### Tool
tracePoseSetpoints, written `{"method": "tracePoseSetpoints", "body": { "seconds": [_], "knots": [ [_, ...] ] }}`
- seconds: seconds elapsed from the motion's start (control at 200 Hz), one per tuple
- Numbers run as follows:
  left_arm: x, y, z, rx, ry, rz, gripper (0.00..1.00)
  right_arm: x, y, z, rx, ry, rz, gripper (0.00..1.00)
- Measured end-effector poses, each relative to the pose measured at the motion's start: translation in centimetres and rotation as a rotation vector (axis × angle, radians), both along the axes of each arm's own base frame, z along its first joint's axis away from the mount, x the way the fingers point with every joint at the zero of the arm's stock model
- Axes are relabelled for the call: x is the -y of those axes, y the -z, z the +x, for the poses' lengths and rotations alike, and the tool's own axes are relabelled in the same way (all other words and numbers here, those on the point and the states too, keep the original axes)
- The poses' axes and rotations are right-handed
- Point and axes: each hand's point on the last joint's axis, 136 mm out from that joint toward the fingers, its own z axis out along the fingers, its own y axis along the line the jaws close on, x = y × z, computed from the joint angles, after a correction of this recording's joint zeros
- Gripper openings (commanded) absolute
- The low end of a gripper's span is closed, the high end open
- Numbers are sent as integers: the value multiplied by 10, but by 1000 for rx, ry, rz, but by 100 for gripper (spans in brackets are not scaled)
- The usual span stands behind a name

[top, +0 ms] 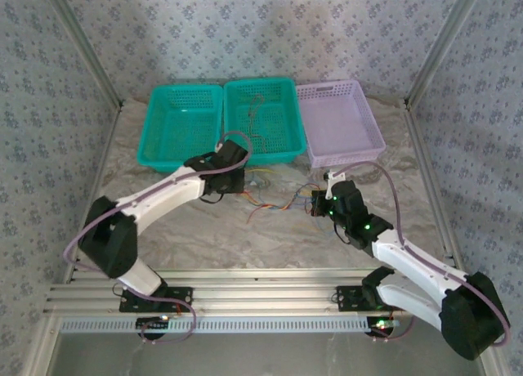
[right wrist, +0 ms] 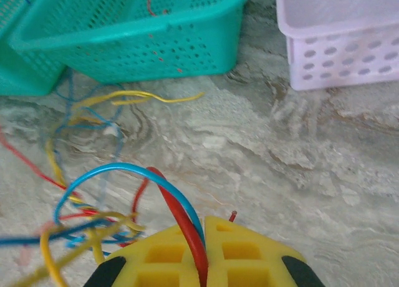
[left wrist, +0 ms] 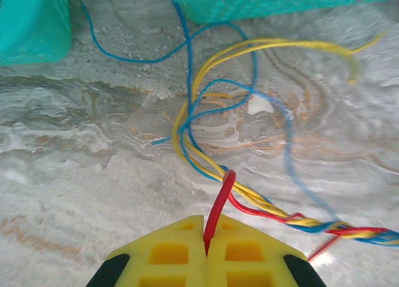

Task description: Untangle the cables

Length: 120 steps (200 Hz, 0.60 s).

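The cables [top: 278, 201] lie as a tangle of red, yellow and blue strands on the marble table, between my two grippers. My left gripper [left wrist: 206, 229] is shut on a red cable [left wrist: 220, 199], which rises from its yellow fingertips and hooks over a twisted yellow-and-blue bundle [left wrist: 262, 203]. Loose blue and yellow loops [left wrist: 249, 81] spread beyond it. My right gripper [right wrist: 203, 237] is shut on a red cable [right wrist: 179, 215] and a blue cable [right wrist: 118, 169] side by side; both arc left into the tangle [right wrist: 81, 218]. In the top view the left gripper [top: 245, 186] and the right gripper [top: 317, 203] face each other.
Two teal baskets [top: 180, 127] [top: 263, 118] and a lilac basket [top: 339, 123] stand in a row at the back, just behind the tangle. A few strands lie inside the middle teal basket [right wrist: 149, 25]. Patterned walls close in the table's sides.
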Motion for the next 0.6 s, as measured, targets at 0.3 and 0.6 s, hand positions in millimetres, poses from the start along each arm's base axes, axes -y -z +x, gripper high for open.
{"method": "tracePoseSetpoints", "body": {
  "seconds": [0.3, 0.6],
  "knots": [
    [-36, -113, -20, 170, -38, -129, 0, 13, 31, 6, -128, 61, -69, 0],
    [-82, -170, -40, 226, -80, -171, 0, 18, 33, 15, -151, 99, -56, 0]
  ]
}}
